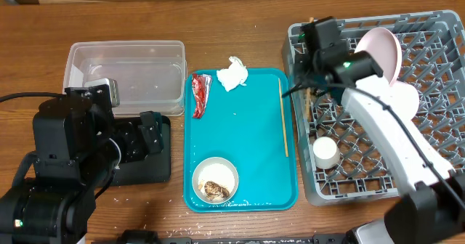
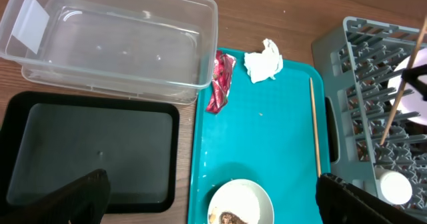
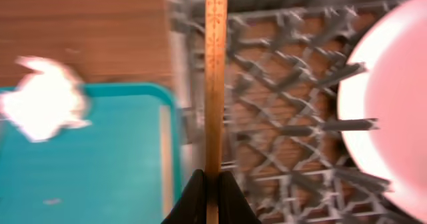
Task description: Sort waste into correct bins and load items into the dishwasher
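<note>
My right gripper (image 3: 213,191) is shut on a thin wooden chopstick (image 3: 215,84) and holds it over the left edge of the grey dish rack (image 1: 378,164); it also shows in the overhead view (image 1: 312,80). The second chopstick (image 1: 283,120) lies on the teal tray (image 1: 247,128). A pink plate (image 1: 383,49), a pink bowl (image 1: 404,99) and a white cup (image 1: 325,152) stand in the rack. The red wrapper (image 1: 200,95), the white napkin (image 1: 234,73) and a white bowl with rice and a brown lump (image 1: 215,180) are on the teal tray. My left gripper (image 2: 213,199) is open and empty above the black tray (image 2: 93,151).
The clear tub (image 1: 123,73) stands at the back left, touching the black tray (image 1: 149,171) in front of it. The left arm's black body covers the table's front left. The teal tray lies between the bins and the rack.
</note>
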Controlling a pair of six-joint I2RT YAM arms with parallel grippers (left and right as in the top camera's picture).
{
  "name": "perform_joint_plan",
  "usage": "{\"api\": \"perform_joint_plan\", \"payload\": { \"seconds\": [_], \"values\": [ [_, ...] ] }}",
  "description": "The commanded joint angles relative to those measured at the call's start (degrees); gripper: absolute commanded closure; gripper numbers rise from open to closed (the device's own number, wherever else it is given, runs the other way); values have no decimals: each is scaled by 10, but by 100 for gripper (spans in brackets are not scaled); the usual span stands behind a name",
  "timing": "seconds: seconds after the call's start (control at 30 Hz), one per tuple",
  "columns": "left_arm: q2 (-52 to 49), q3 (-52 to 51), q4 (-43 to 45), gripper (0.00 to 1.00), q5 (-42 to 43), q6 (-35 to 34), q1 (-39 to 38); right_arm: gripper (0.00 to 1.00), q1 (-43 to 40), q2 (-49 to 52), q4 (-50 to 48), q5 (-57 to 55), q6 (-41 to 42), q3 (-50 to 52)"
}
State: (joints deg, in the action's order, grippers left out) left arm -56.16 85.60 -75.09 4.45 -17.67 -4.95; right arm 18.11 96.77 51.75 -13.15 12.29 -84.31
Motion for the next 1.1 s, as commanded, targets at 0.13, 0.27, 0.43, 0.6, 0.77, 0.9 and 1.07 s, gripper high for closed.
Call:
{"api": "perform_joint_plan", "payload": {
  "seconds": [0.13, 0.27, 0.43, 0.6, 0.77, 0.9, 1.07],
  "values": [
    [0, 4, 1, 0, -4, -3, -3, 90, -7, 56, 5, -13, -52, 8],
    [-1, 4, 1, 0, -4, -3, -3, 53, 21, 26, 29, 31, -49, -2],
    [-1, 4, 1, 0, -4, -3, -3, 51, 82, 7, 52, 73, -37, -2],
    [-1, 4, 1, 0, -4, -3, -3, 51, 154, 24, 22, 65, 2, 33],
    [-4, 4, 1, 0, -4, -3, -3, 50, 168, 66, -23, -31, 43, 76],
    [-5, 4, 1, 0, -4, -3, -3, 51, 147, 101, -24, -32, 56, 79],
    [-5, 4, 1, 0, -4, -3, -3, 52, 140, 137, -23, -21, 56, 79]
  ]
}}
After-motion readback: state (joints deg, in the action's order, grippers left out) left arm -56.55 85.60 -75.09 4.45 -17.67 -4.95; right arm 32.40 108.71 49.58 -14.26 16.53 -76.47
